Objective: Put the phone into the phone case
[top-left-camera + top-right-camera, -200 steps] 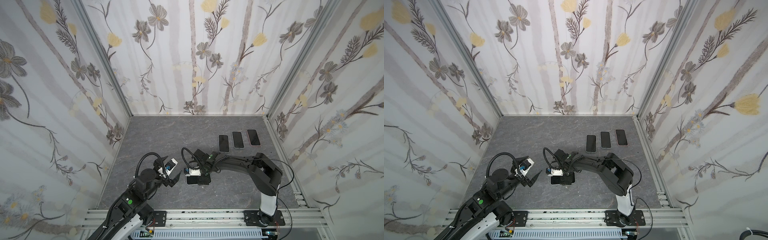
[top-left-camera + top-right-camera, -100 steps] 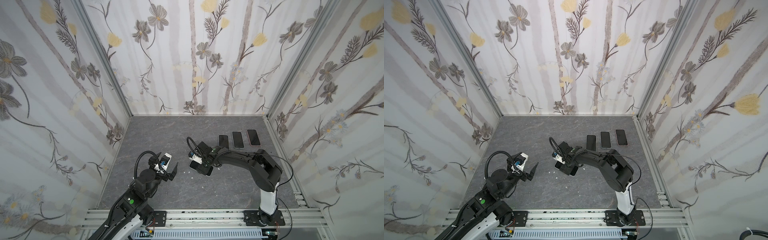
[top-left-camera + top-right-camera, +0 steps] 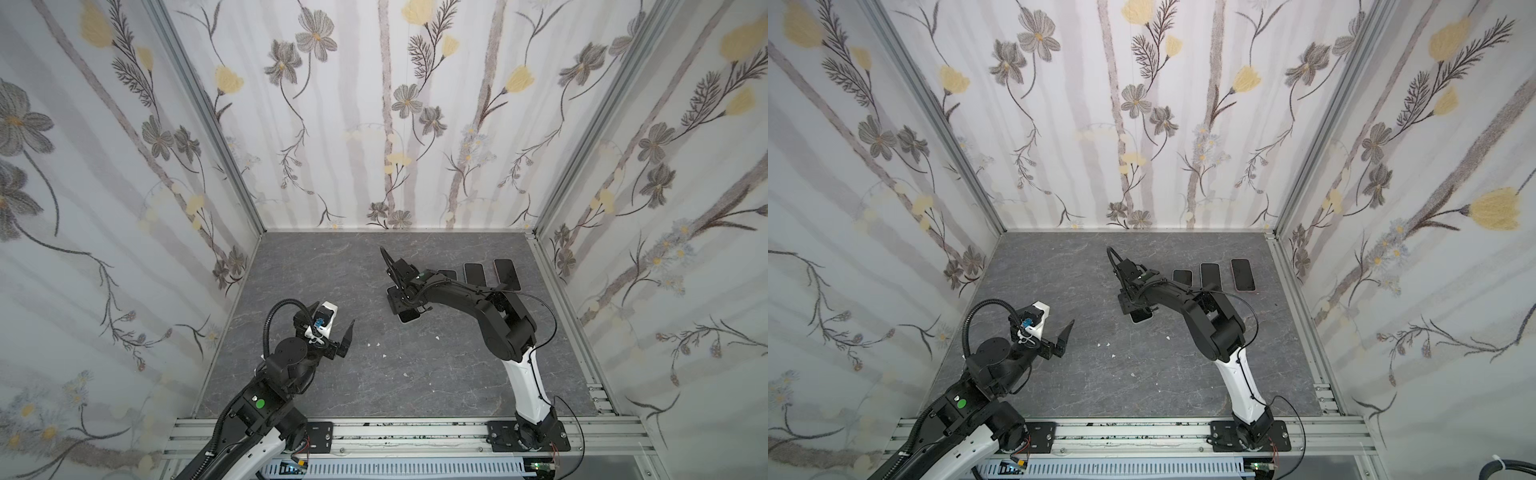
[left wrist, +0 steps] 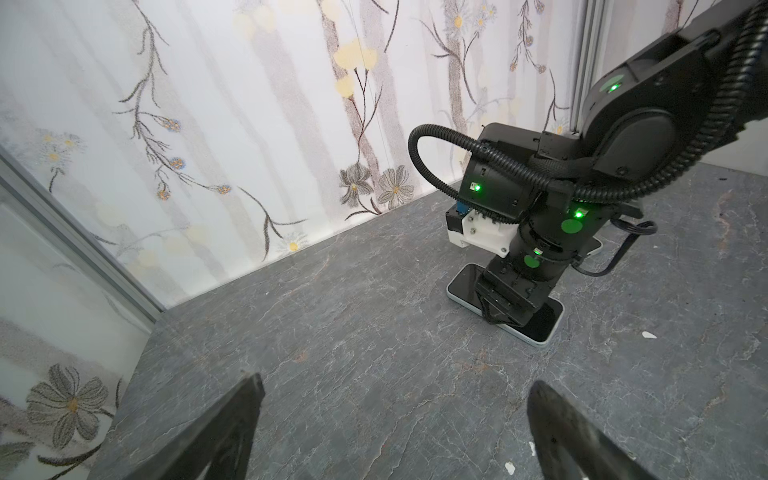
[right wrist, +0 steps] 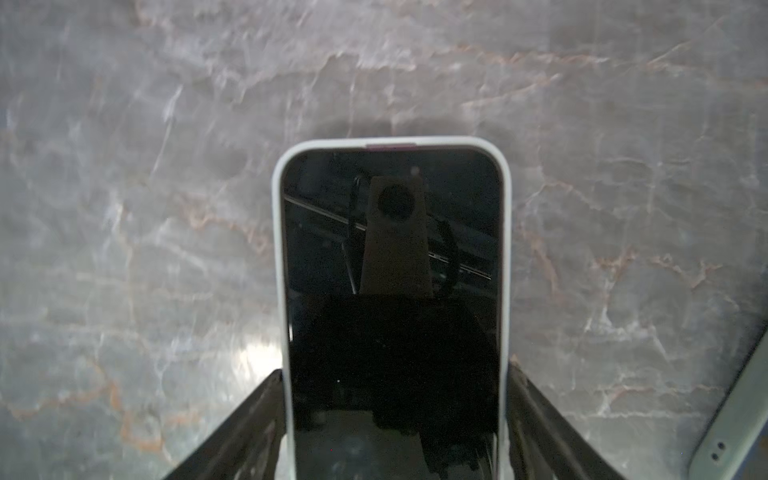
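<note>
The phone (image 5: 390, 249), dark screen up, sits inside a white phone case (image 5: 278, 249) whose rim frames it. It lies flat on the grey table (image 3: 332, 270), near the centre, in both top views (image 3: 409, 316) (image 3: 1142, 316). My right gripper (image 5: 392, 378) points down over it (image 3: 405, 308) (image 3: 1138, 309), shut across the case's two long sides. In the left wrist view the phone (image 4: 465, 282) shows under that gripper (image 4: 505, 318). My left gripper (image 3: 338, 328) (image 3: 1057, 332) (image 4: 397, 386) hangs open and empty over the front left.
Three more phones lie in a row at the back right (image 3: 1182, 276) (image 3: 1210, 276) (image 3: 1242, 274). A pale green case edge (image 5: 731, 428) shows beside the held phone. Small white crumbs (image 3: 376, 344) dot the table. Flowered walls close in three sides.
My right gripper has carried the cased phone from the front middle toward the back, turning it. The left gripper has moved only a little, still open.
</note>
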You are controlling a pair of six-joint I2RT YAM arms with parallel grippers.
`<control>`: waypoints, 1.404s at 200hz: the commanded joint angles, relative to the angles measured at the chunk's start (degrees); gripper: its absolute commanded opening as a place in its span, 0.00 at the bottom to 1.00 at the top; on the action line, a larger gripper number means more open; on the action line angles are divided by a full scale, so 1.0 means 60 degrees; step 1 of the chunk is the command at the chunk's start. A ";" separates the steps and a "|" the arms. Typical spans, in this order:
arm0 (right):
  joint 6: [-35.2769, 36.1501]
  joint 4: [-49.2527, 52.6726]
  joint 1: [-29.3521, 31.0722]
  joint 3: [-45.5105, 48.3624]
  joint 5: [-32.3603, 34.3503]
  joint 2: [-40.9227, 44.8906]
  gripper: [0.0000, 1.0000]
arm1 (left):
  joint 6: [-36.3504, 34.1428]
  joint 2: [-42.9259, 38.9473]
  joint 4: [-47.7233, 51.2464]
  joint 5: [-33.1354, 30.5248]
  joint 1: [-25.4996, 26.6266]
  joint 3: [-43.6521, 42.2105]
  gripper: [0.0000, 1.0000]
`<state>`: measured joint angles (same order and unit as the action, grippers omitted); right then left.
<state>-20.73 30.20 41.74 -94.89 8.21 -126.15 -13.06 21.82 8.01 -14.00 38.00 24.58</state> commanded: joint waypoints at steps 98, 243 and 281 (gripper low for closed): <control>-0.2469 0.0337 -0.0276 -0.1884 0.1018 -0.1209 0.84 | 0.0994 0.1004 -0.0765 -0.1086 -0.0024 0.0261 1.00; -0.1853 0.0553 -0.0341 -0.2006 0.1307 0.0825 1.00 | 0.1678 0.3485 -0.2967 -0.1350 -0.0108 0.1349 1.00; -0.1240 0.0130 -0.0721 -0.1074 0.2011 0.2326 1.00 | 0.2296 0.5265 -0.5113 -0.1213 -0.0873 0.1675 1.00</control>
<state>-30.94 32.60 38.79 -104.92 15.49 -117.30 -3.20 48.21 -10.90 -20.88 35.62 33.65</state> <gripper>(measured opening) 0.997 0.999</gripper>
